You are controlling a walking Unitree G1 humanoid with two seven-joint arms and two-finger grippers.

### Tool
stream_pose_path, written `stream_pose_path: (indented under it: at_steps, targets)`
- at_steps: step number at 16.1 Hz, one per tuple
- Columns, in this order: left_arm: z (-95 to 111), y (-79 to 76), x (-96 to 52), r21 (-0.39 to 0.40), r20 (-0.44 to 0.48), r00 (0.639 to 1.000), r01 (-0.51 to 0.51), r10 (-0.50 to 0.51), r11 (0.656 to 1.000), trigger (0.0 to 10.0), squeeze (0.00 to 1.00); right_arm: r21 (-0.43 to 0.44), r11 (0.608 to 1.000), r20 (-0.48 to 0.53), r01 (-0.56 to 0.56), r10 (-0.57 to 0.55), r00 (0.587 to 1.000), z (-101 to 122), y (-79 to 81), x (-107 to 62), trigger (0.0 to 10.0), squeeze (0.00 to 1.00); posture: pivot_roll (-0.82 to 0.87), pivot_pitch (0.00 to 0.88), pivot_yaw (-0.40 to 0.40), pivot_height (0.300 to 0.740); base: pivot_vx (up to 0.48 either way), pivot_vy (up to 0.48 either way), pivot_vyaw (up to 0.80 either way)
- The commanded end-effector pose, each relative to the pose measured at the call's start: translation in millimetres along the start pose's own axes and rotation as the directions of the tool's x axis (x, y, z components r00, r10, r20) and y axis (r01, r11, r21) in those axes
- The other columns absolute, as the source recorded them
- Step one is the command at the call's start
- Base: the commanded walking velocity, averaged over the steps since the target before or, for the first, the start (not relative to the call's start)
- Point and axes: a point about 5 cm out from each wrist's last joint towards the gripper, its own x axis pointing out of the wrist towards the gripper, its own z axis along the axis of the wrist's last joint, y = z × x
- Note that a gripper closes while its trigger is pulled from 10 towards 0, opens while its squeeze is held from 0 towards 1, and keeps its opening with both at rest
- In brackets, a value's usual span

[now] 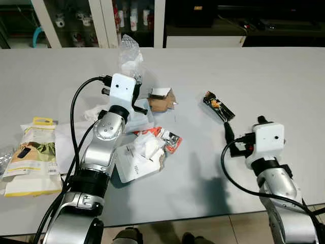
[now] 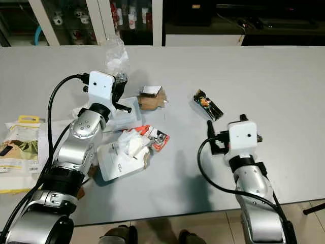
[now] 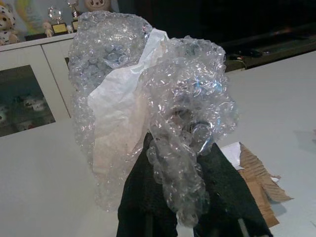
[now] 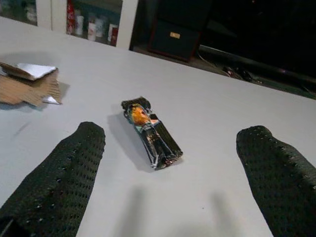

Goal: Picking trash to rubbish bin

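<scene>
In the left eye view, the left gripper stood raised over the left-centre part of the grey bench, its fingers closed on a crumpled wad of bubble wrap with a white paper scrap in it. Just right of it lay a torn brown cardboard piece, and nearer the robot a red and white wrapper rested against a white pouch. A yellow and green snack bag lay at the bench's left edge. A black snack wrapper with an orange print lay right of the cardboard, and the right gripper hovered just near of it.

The right eye view gave the same layout: the bubble wrap held up above the bench, the black snack wrapper lying flat just beyond the right gripper.

In the left wrist view, the two black fingers pinched the lower part of the bubble wrap, which rose above them; the cardboard piece lay on the bench behind.

In the right wrist view, the two fingers were spread wide, with the black snack wrapper lying on the bench beyond and between them, untouched. The cardboard piece sat farther off to the left.
</scene>
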Motion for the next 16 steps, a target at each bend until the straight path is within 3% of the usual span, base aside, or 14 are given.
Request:
stream_pose_path:
  at_steps: [1, 4, 5, 6, 7, 8, 16]
  targets:
    - [4.6, 0.3, 1.0, 0.004, 0.012, 1.0, 0.004, -0.004, 1.0, 10.0, 0.0, -0.01, 1.0, -0.001, 0.015, -0.015, 1.0, -0.6, -6.9, 2.2, 10.0, 1.0, 0.21, 0.142, -0.018, 0.74, 0.0, 0.0, 0.0]
    - [6.0, 3.2, 0.4, 0.014, 0.012, 1.0, 0.008, -0.008, 1.0, 10.0, 0.0, -0.003, 1.0, 0.006, -0.023, 0.023, 1.0, -1.7, -14.7, 6.6, 10.0, 0.98, 0.21, 0.165, -0.007, 0.74, 0.0, 0.0, 0.0]
    - [5.4, 5.3, -0.7, 0.023, 0.01, 1.0, 0.01, -0.01, 1.0, 10.0, 0.0, 0.002, 0.999, 0.024, -0.052, 0.052, 0.998, -0.6, -17.6, 8.2, 10.0, 0.88, 0.22, 0.176, -0.002, 0.74, 0.0, 0.0, 0.0]
    - [4.5, 8.4, -2.5, 0.03, 0.006, 1.0, 0.007, -0.007, 1.0, 10.0, 0.0, -0.001, 0.997, 0.034, -0.08, 0.08, 0.996, 0.1, -20.2, 9.7, 10.0, 0.63, 0.22, 0.19, 0.003, 0.74, 0.0, 0.0, 0.0]
    - [4.2, 10.3, -4.2, 0.038, 0.005, 1.0, 0.006, -0.007, 0.999, 10.0, 0.0, -0.006, 0.995, 0.035, -0.099, 0.099, 0.994, 0.1, -22.3, 11.3, 10.0, 0.07, 0.23, 0.201, 0.007, 0.74, 0.0, 0.0, 0.0]
    - [3.4, 14.8, -8.5, 0.052, 0.001, 1.0, 0.006, -0.006, 0.999, 10.0, 0.0, -0.023, 0.991, 0.036, -0.133, 0.133, 0.99, 0.5, -25.7, 14.9, 10.0, 0.0, 0.25, 0.218, 0.014, 0.74, 0.0, 0.0, 0.0]
    - [7.2, 39.5, -26.9, 0.129, -0.019, 1.0, -0.014, 0.017, 0.992, 10.0, 0.0, -0.04, 0.959, 0.065, -0.281, 0.283, 0.957, 3.2, -39.3, 45.5, 10.0, 0.0, 0.34, 0.276, 0.027, 0.74, 0.0, 0.0, 0.0]
